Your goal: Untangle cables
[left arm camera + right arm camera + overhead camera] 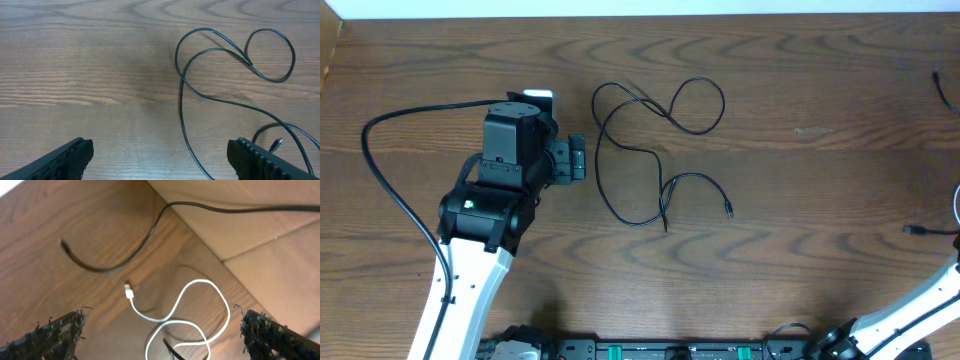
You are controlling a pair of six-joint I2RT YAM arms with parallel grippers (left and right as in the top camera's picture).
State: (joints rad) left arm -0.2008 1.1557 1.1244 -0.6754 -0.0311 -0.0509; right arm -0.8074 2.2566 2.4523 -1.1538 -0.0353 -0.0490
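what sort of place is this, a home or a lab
Most likely a robotics lab bench: a left arm and a right arm at a wood-grain table, with a thin black cable and a white cable laid out loose.

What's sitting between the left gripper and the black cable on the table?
Nothing visible. The left gripper hangs open, and only bare wooden table lies between it and the black cable, whose loops lie ahead and to its right in the wrist view.
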